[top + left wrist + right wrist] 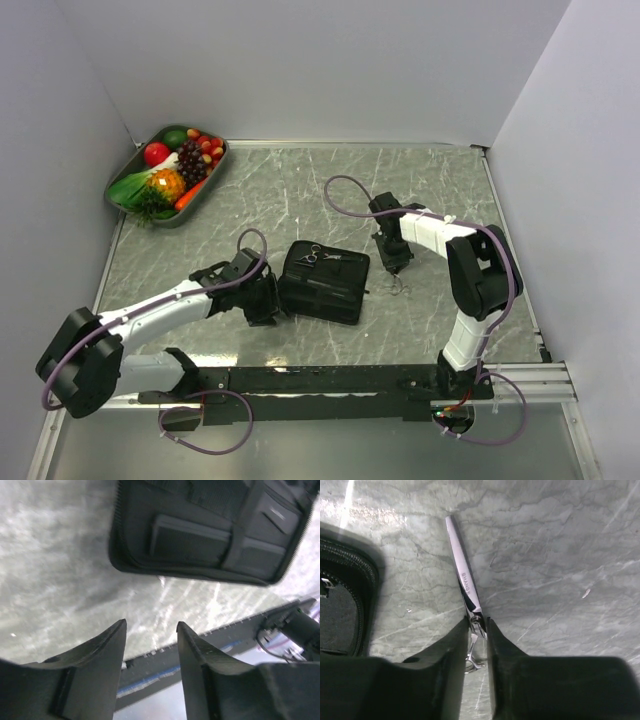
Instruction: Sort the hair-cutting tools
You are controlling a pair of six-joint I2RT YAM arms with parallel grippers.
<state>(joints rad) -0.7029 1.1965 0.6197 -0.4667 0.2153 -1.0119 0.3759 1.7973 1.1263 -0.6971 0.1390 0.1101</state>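
My right gripper (479,623) is shut on a pair of silver scissors (464,577) at the pivot, and the closed blades point away over the marble table. In the top view this gripper (392,258) is right of the black pouch (324,281), with the ring handles (399,285) showing under it. A second pair of silver scissors (308,257) lies on the pouch's far left corner. My left gripper (264,302) is open and empty at the pouch's left edge. In the left wrist view its jaws (150,626) stand apart, just short of the pouch (210,530). The black comb bars are in the open pouch.
A grey tray (128,166) of toy fruit and vegetables sits at the far left corner. White walls enclose the table at the back and both sides. A black rail (330,381) runs along the near edge. The pouch's zipped edge (350,580) shows left of the right gripper.
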